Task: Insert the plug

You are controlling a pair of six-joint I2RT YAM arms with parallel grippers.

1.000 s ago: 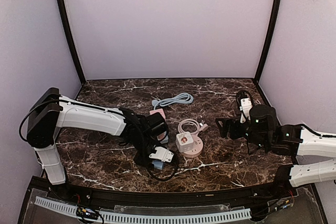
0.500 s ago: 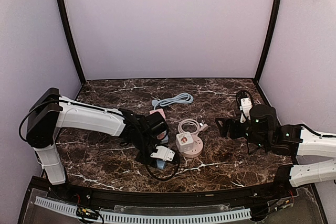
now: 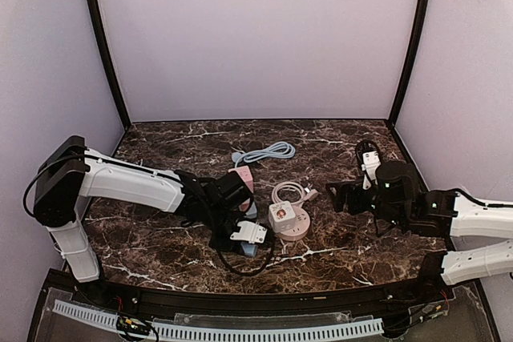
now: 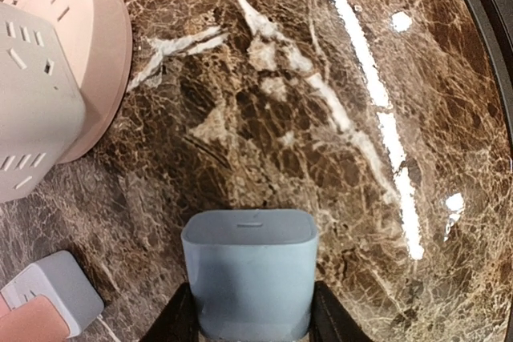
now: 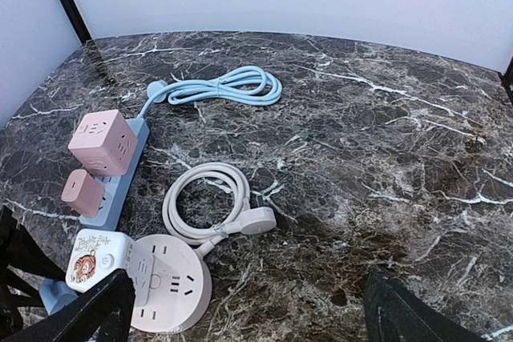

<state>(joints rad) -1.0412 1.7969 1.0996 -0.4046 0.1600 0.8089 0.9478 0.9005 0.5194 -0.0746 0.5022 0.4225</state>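
Observation:
The plug is a pale blue rounded block. My left gripper is shut on it, one black finger tight against each side, low over the marble. In the top view the left gripper holds the plug just left of the round pink socket, which carries a white cube adapter. The same socket lies ahead-left in the left wrist view. My right gripper stands open to the right of the socket, nothing between its fingers.
A blue power strip bears a pink cube and a small pink plug. Its blue cable coils behind. The socket's white coiled cable lies beside it. A black cable with a white piece at back right is part of my right gripper.
The left gripper's jaws have closed onto the blue plug and the arm has shifted slightly. The right arm has edged a little to the left, still open.

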